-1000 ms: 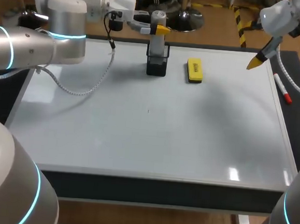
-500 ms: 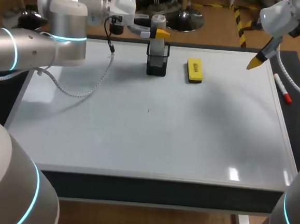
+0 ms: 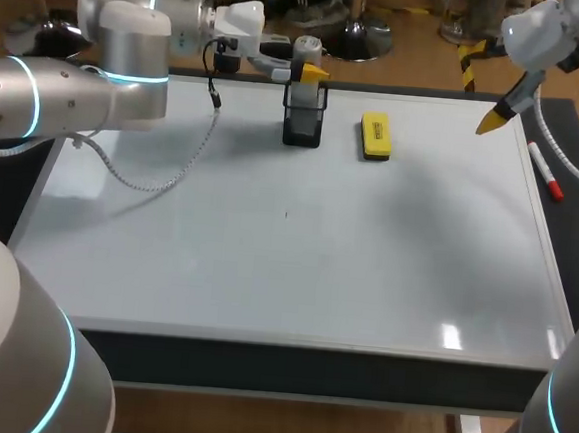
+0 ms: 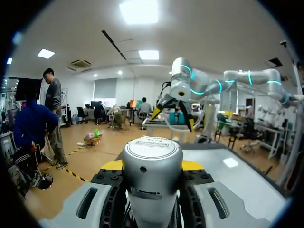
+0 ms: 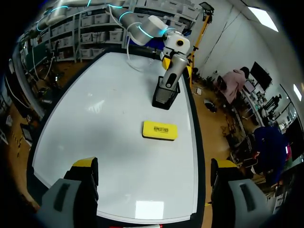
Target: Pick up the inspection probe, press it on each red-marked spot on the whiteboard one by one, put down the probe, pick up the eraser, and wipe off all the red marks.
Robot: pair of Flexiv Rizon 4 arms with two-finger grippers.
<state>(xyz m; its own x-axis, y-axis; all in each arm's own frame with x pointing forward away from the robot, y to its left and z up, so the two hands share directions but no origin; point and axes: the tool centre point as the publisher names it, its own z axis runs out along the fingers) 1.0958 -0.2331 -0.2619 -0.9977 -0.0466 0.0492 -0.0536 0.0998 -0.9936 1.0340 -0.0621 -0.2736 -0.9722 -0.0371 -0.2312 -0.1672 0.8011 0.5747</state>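
The left gripper (image 3: 304,69) is pinching the inspection probe (image 3: 306,47). From the left wrist view the silver cylinder fills the gap between the jaws, with a yellow tip pressed to each side of it. The probe's long axis stands upright, crossing the jaws at right angles, and the black holder (image 3: 303,125) sits directly beneath them at the far edge of the whiteboard (image 3: 296,267). Whether the probe's foot is seated in the holder or hangs just above it cannot be told. The coming move looks to be purely vertical along that axis, either out of the holder or down into it. The yellow eraser (image 3: 375,136) lies flat just beside the holder, off to the side of the left jaws and toward the right arm. The right gripper (image 3: 496,120) hangs with its jaws spread wide over the far right corner, well apart from the eraser, so the left arm is clearly the nearer one. Seen from the right wrist, the eraser lies ahead of those jaws, with its long axis running along the line between the two fingers. A grasp from there would probably need a wrist turn to close across its short side. No red marks can be made out on the board, and a red marker (image 3: 546,172) lies beyond its right edge.
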